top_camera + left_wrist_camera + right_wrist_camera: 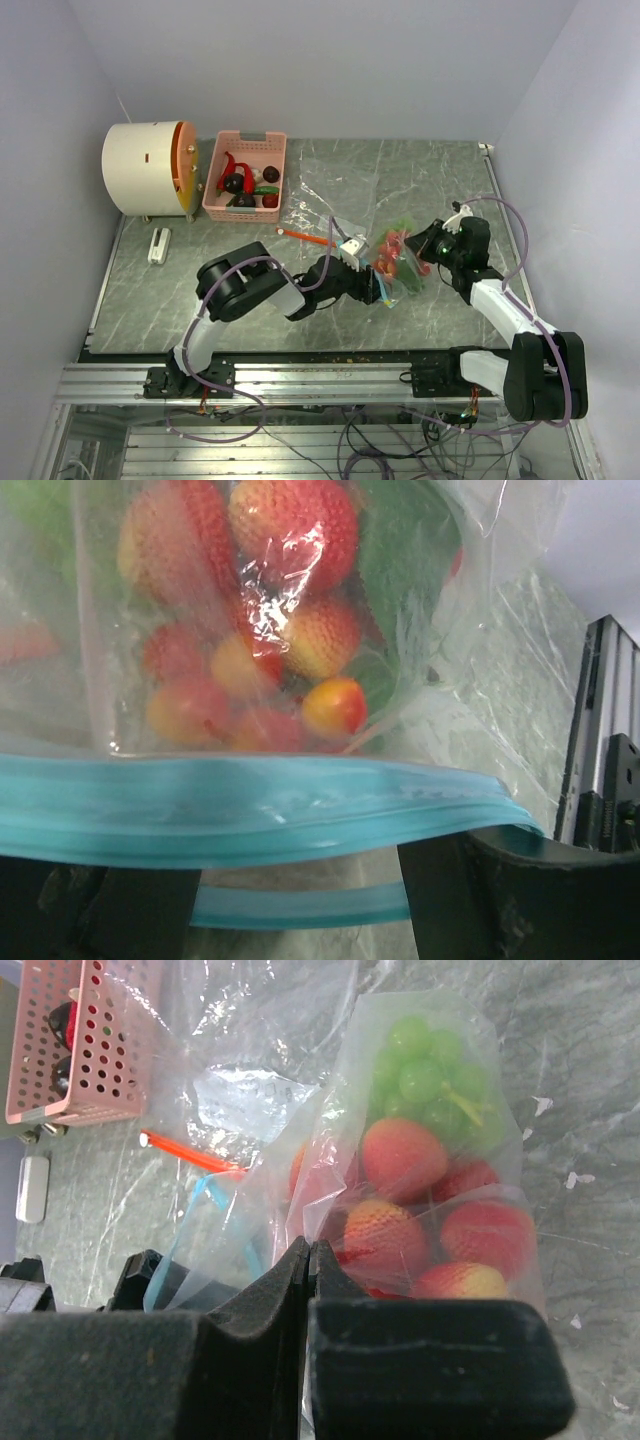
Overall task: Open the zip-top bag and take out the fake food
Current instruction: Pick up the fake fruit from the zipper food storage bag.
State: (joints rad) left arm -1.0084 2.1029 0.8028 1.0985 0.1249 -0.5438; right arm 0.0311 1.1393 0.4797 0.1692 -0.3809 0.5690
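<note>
The clear zip-top bag (400,262) lies between my two grippers, mid-table. It holds the fake food: red-yellow lychees (295,520) and green grapes (425,1070). My left gripper (378,285) is at the bag's mouth and stands open. One side of the blue zip strip (300,810) runs across above its dark fingers (470,900). The other side of the strip spans the gap between them, so the mouth is parted. My right gripper (310,1260) is shut on a fold of the bag's film (300,1190), beside the lychees (400,1155).
A pink slotted basket (250,136) with toy vegetables stands at the back left, beside a white and orange drum (150,168). A second clear bag with an orange-red zip (310,237) lies behind the left gripper. A small white block (159,245) lies at the left.
</note>
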